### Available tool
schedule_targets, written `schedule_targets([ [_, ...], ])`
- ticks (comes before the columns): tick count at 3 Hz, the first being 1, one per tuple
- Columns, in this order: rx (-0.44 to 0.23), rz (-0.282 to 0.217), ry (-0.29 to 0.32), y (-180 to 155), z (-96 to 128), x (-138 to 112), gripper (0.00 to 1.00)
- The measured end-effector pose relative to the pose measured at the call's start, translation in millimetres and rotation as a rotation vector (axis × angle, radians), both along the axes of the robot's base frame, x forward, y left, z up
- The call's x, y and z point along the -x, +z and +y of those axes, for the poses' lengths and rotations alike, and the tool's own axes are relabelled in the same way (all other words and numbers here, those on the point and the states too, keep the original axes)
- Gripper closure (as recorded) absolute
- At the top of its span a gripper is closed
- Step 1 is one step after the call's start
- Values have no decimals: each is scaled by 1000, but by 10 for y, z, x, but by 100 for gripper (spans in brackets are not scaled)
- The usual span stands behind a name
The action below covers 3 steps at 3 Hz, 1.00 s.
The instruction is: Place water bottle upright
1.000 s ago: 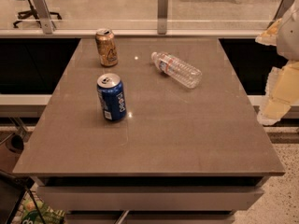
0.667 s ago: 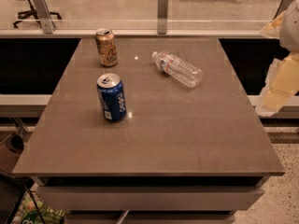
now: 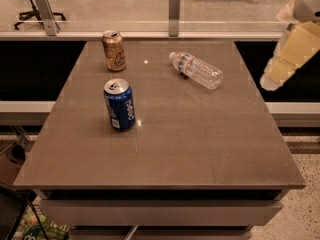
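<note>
left of the claw (image 3: 273, 77), water bottle (image 3: 197, 70) lies toppled.

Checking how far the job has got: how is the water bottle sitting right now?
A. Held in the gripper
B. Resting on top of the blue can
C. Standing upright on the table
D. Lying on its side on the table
D. The water bottle lies on its side on the table, cap end toward the gold can, while the gripper hangs beyond the table's right edge, apart from the bottle.
</note>
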<state>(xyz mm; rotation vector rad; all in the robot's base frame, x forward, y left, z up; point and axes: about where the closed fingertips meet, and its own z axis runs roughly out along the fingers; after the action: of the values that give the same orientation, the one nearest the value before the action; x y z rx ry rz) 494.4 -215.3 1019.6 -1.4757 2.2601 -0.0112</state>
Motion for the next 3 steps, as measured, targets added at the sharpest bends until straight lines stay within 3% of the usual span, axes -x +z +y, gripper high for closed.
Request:
schedule_targets([
  [1,-73,45,-59,103,145,-342,0],
  [3,-187,91,-164,120,430,-989,0],
])
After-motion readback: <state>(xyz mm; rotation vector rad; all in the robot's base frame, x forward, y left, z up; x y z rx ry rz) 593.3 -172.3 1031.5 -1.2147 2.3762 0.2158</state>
